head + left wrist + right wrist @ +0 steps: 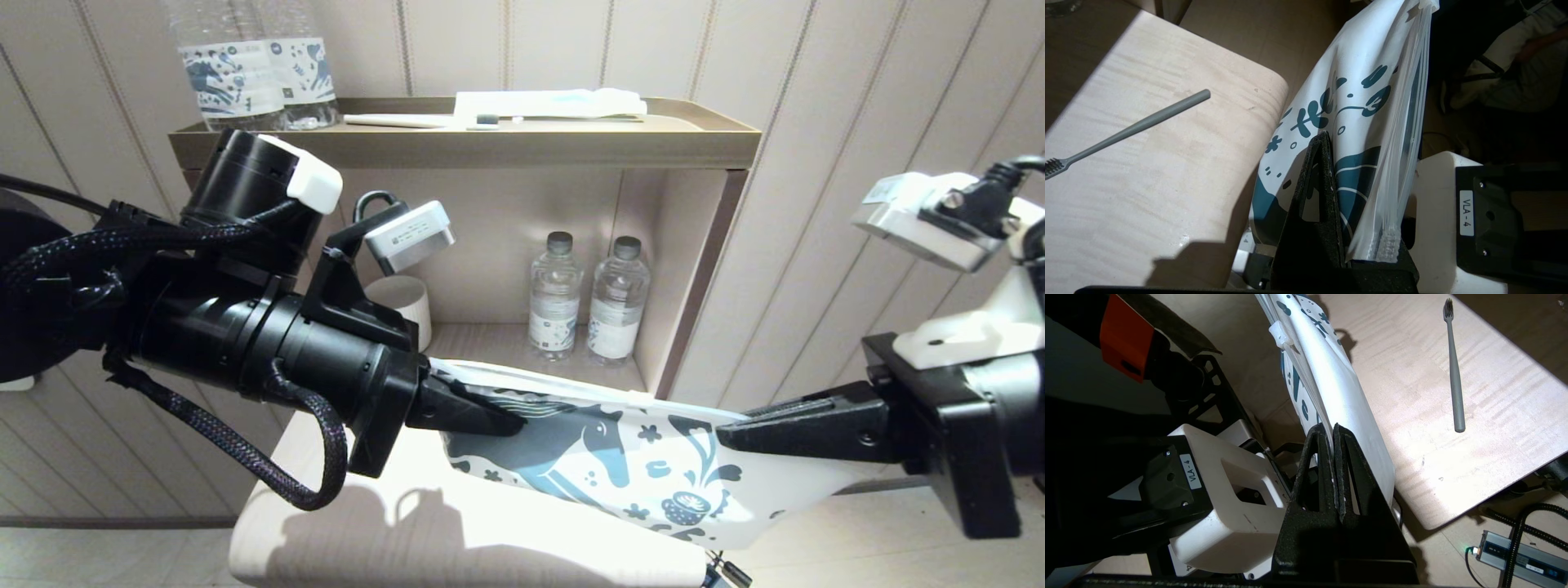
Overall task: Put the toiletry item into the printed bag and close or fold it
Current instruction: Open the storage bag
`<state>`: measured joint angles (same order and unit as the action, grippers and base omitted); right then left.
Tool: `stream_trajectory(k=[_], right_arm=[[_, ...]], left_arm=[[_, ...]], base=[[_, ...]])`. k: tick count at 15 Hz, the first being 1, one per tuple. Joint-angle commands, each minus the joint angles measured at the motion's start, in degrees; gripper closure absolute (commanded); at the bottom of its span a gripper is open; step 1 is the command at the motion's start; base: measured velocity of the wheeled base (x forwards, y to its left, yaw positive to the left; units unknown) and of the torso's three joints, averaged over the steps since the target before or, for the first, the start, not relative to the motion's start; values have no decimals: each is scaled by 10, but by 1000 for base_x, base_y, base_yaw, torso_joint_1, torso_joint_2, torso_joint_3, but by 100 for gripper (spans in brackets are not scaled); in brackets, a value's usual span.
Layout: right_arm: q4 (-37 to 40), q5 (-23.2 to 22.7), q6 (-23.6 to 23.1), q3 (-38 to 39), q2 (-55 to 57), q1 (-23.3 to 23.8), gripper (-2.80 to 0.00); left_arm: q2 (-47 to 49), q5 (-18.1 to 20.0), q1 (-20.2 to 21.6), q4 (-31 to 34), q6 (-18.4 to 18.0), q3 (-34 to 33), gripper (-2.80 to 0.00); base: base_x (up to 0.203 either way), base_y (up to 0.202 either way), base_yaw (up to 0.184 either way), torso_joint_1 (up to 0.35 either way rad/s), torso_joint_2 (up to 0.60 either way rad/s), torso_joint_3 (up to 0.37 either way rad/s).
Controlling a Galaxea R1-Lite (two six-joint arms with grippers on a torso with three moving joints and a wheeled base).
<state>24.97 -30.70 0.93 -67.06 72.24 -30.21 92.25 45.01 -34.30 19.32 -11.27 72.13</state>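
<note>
The printed bag [620, 474] hangs in the air above the pale table [457, 547], stretched between both arms. The left gripper [510, 423] is clenched on one end of the bag, and the right gripper [731, 437] is clenched on the other end, so the bag lies almost level in front of the open shelf unit [490, 147]. In the head view the toothbrush cannot be seen, because the bag and the arms cover most of the table. The left wrist view shows it clearly: the grey toothbrush [1126, 130] lies flat on the table, well apart from the bag [1367, 106], not inside it. The right wrist view shows the same toothbrush [1453, 367] with its dark bristle head pointing away from the near table edge. This view also shows a small white slider [1281, 334] on the top edge of the bag [1339, 392], which the head view shows too. The zip edge seems closed in the left wrist view, but I cannot be sure. Only the head view shows the things around the shelf unit: two water bottles [588, 298] and a white cup [406, 306] inside it, and on its top two more bottles [253, 69], a flat white packet [547, 104] and another toothbrush [408, 121].
</note>
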Motion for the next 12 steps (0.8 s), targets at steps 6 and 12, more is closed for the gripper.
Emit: stream_trajectory(k=[6,12], right_arm=[[-27,-14,1,-7,21,-5,-280],[-28,-27,-1,-5,41,-10,-280]], left_arm=[[5,3,-1,1,-1,0,0],[7,3,-1,1,-3,0,0]], base=[[0,0,0,0,0,0],[0,0,0,0,0,0]])
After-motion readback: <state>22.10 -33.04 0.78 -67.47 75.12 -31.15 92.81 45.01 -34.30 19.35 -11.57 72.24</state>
